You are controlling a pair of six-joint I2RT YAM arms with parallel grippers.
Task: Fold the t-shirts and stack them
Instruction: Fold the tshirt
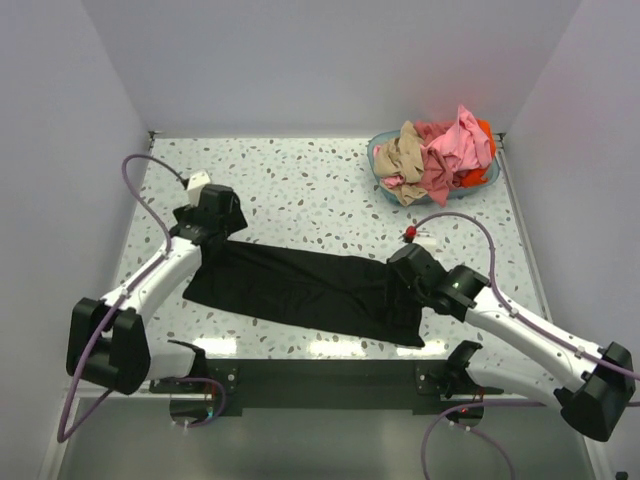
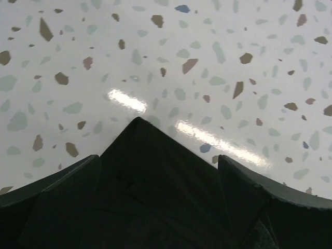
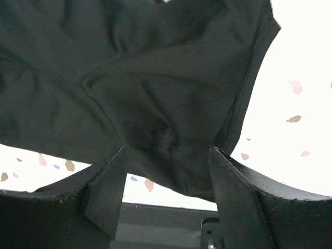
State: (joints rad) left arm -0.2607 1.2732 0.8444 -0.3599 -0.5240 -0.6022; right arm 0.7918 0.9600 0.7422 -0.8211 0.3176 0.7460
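Observation:
A large black t-shirt [image 1: 300, 288] lies in a long folded band across the middle of the speckled table. My left gripper [image 1: 214, 222] hovers at its upper-left corner, open; in the left wrist view a pointed corner of the black t-shirt [image 2: 139, 155] lies flat between the spread fingers [image 2: 65, 194]. My right gripper [image 1: 408, 266] is over the shirt's right end, open; the right wrist view shows the black t-shirt [image 3: 145, 78] with a puckered patch between the parted fingers [image 3: 236, 197], not pinched. Pink [image 1: 455, 140], tan [image 1: 405, 152] and orange-red [image 1: 486, 130] shirts lie heaped in the basket.
A teal round basket [image 1: 374, 152] stands at the back right corner. White walls close the table at the back and both sides. A dark strip [image 1: 320, 375] runs along the near edge between the arm bases. Purple cables loop beside each arm.

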